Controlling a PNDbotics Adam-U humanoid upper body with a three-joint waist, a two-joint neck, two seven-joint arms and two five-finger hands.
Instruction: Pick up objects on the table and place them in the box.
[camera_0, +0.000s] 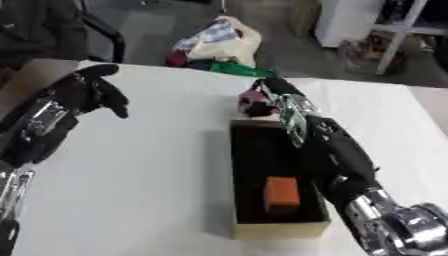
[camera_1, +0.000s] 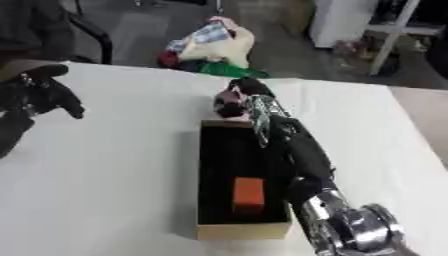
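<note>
A small dark pink and maroon object (camera_0: 255, 104), its shape too blurred to make out, is sitting at the fingertips of the robot's right hand (camera_0: 278, 96), just past the far end of the box. The right hand is reaching out along the box's right wall with its fingers curling down onto the object from the right side; it looks to be closing on it, though whether the object is resting on the bench or already lifting off it cannot be told. The approach over the box wall makes sense as a judgement: the object lies just beyond the near reach, so the arm is stretching long and low, and a short pull back toward the robot would be bringing the object over the opening.

Just behind the hand, toward the robot, the long shallow cardboard box with a dark inside (camera_0: 280, 230) is lying lengthwise under the forearm, its far rim almost touching the object. An orange rectangular block (camera_0: 282, 192) is already lying in the box's near end, well back from the hand, so part of the job appears done.

Far to the left of the working hand, the robot's left hand (camera_0: 96, 92) is hovering over the white bench (camera_0: 149, 170) with fingers relaxed and drooping, holding nothing, probably idling out of the way.
</note>
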